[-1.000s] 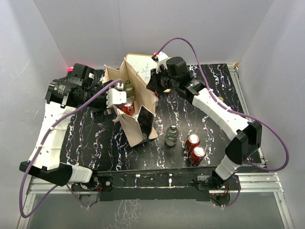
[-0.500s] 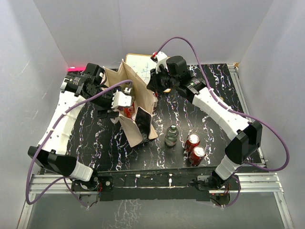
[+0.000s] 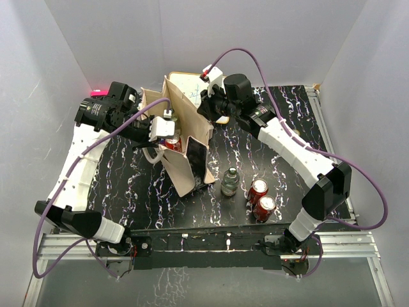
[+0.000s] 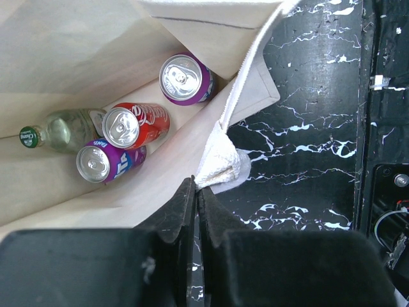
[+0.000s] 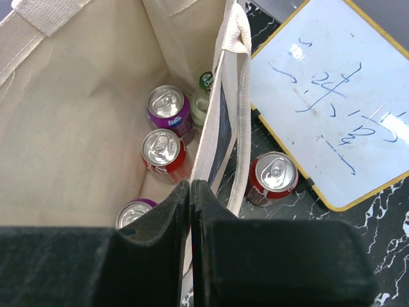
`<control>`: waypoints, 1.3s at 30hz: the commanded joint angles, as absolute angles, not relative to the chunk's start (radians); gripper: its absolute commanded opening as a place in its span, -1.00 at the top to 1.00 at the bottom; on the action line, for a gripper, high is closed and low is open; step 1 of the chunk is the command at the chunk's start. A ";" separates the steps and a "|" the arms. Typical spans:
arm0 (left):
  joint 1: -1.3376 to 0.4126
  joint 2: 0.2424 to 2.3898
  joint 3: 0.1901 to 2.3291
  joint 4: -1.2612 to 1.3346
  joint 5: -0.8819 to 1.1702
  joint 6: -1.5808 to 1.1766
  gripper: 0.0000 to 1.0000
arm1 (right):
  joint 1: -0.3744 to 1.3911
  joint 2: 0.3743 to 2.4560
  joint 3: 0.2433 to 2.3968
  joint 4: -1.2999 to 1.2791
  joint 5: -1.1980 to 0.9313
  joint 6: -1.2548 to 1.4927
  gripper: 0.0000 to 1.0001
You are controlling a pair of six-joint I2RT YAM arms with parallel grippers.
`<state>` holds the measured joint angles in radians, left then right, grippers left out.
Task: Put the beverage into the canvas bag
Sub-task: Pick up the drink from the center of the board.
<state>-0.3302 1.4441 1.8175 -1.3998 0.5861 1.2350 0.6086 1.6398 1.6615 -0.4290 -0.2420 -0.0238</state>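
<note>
Packed inside the canvas bag (image 3: 182, 144), which stands upright left of centre on the tabletop (image 3: 140, 192) with its mouth spread: a red can (image 4: 128, 126), a purple can (image 4: 182, 78), a second purple can (image 4: 102, 161) and a green-capped bottle (image 4: 61, 131), clustered on the bag floor. Pinched at the left rim by the left gripper (image 4: 195, 192), jaws closed tight with bunched cloth at the tips; pinched at the far rim, beside the strap, by the right gripper (image 5: 190, 188), jaws likewise closed on the cloth. Left out on the tabletop to the right of the bag: a glass bottle (image 3: 230, 182) near it, then one loose red can (image 3: 258, 189) and another loose red can (image 3: 265, 206) close together, plus a hidden-side red can (image 5: 273, 174) just beside the white board (image 5: 332, 109) behind the bag. Judged about half done: four drinks in, four to carry over, and neither gripper free to fetch while both hold the mouth open
</note>
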 commanded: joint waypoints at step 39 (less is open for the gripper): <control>-0.363 1.307 1.763 -1.433 0.749 0.986 0.68 | 0.607 1.432 1.387 -0.120 -0.282 -0.325 0.85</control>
